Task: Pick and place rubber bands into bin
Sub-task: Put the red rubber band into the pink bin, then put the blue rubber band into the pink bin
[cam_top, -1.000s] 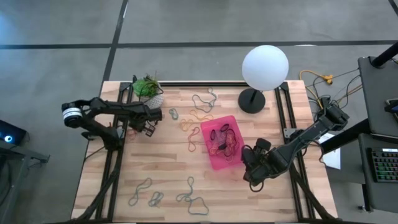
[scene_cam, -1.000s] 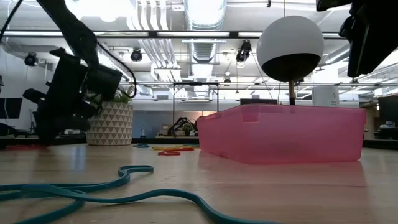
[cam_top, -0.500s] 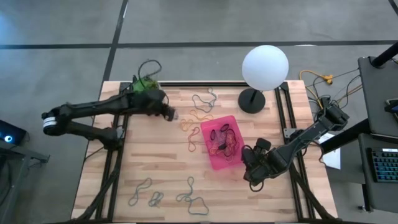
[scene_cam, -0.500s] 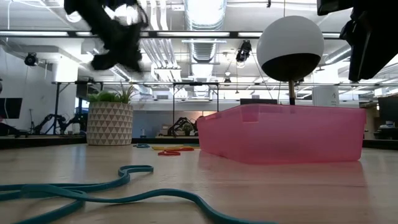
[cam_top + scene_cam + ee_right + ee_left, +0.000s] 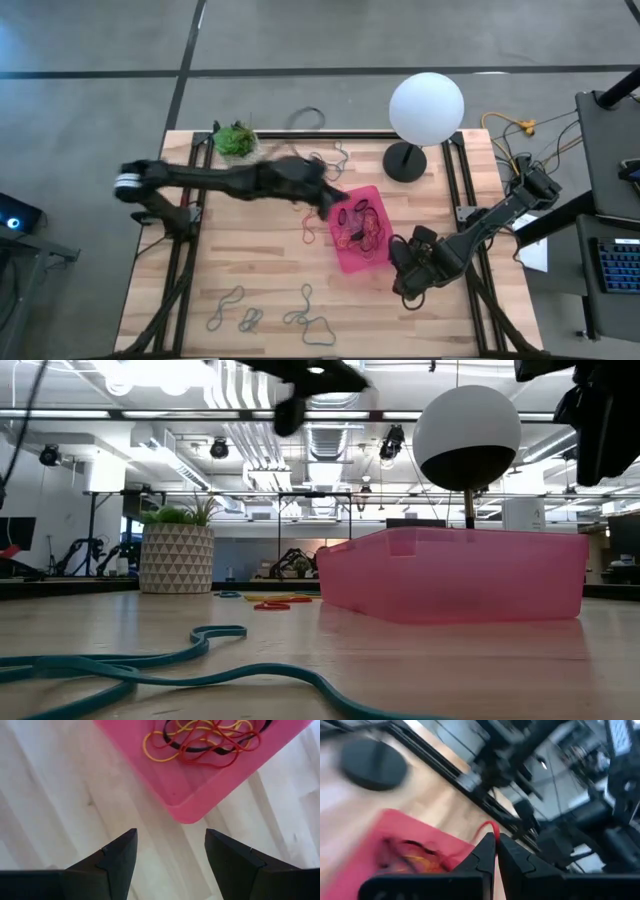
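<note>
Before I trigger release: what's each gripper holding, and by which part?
Left gripper pinches a red rubber band at one end of its loop, above the bin. Right gripper holds nothing.

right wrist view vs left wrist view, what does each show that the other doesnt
Only the right wrist view shows the open right gripper over bare table beside a corner of the pink bin, and the yellow, red and black rubber bands inside it, seen clearly.

Only the left wrist view shows the left gripper shut on a red rubber band above the bin, the lamp's round black base, and the other arm beyond.

Both show the pink bin holding bands, on the wooden table.
</note>
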